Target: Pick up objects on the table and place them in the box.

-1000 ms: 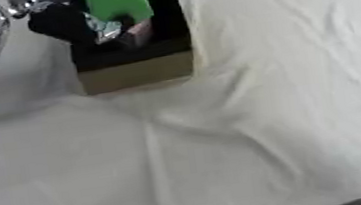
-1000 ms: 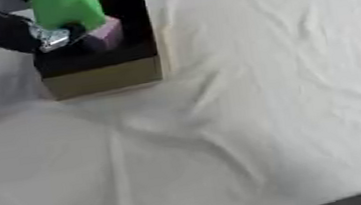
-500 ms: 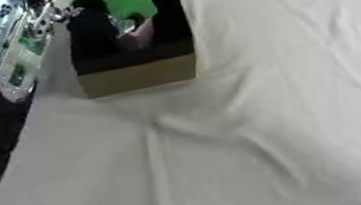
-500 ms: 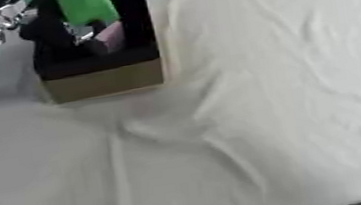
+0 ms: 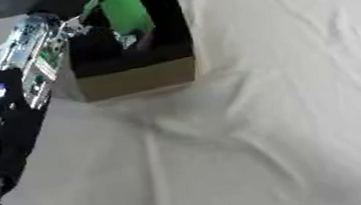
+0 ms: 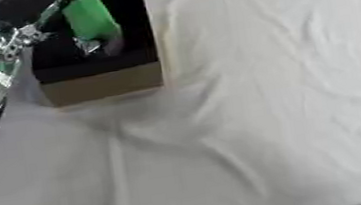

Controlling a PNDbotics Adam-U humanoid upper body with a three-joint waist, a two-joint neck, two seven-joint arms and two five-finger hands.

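The left arm comes in from the lower left and runs up toward the box (image 5: 132, 78), which stands at the far left of the cloth-covered counter (image 5: 291, 109). The left hand (image 5: 76, 25) sits at the box's left rim, at the top of the arm's silver forearm. It is blurred and partly lost against the dark inside of the box, so whether its fingers are spread or curled cannot be told. The right hand shows in neither view.

The task's thing that can be made out is a green object (image 6: 91, 17), a flat bright green block standing tilted inside the box, just to the right of the left hand and a little beyond it. Its long axis runs roughly away from the robot, leaning slightly to the right at its near end. A small pale, shiny thing (image 6: 92, 47) lies at its lower end; what it is cannot be told. Whether the hand touches the green object is not clear.

The cloth to the right of the hand lies wrinkled, and no other object shows on it. As a judgement, the placing is done or nearly so, and the left hand, the nearer one, would need to lift clear of the box rim.

No writing or brand can be read anywhere.
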